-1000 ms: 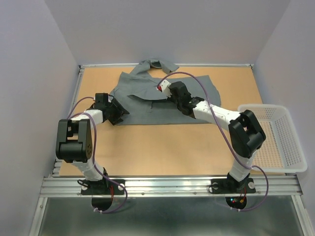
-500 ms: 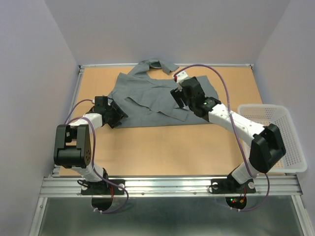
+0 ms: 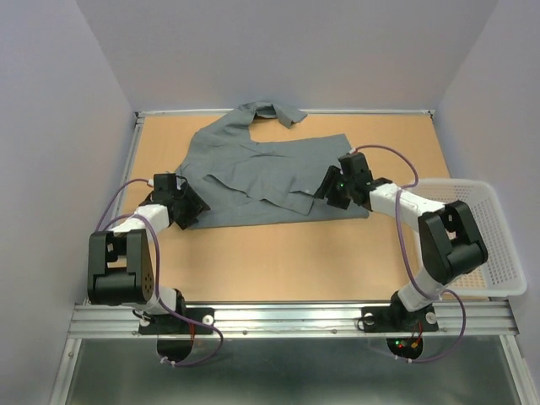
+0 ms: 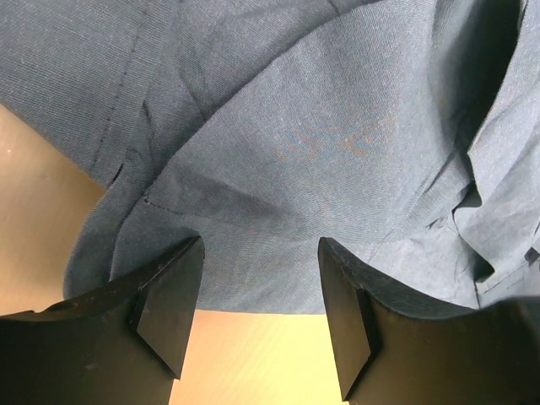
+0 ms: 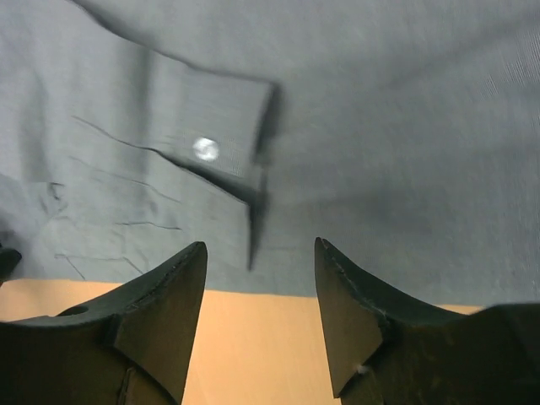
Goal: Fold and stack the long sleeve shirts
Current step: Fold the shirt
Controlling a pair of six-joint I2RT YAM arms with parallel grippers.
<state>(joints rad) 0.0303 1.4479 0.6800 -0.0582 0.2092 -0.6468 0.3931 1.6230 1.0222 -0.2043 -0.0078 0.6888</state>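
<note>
Grey shirt (image 3: pixel 270 173) spread on the far half of the table (image 3: pixel 278 261), one sleeve reaching to the far edge. Left gripper (image 3: pixel 187 207), jaws apart and empty, sits at the near-left hem. Right gripper (image 3: pixel 332 187), jaws also apart and empty, sits at the near-right hem, with a buttoned cuff (image 5: pixel 221 143) just beyond its fingertips. A second earlier the right gripper was over the shirt's middle; the other sleeve now lies across the body.

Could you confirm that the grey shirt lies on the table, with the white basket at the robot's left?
Not quite: the top external view shows the white basket at the robot's right. The grey shirt does lie on the table.
</note>
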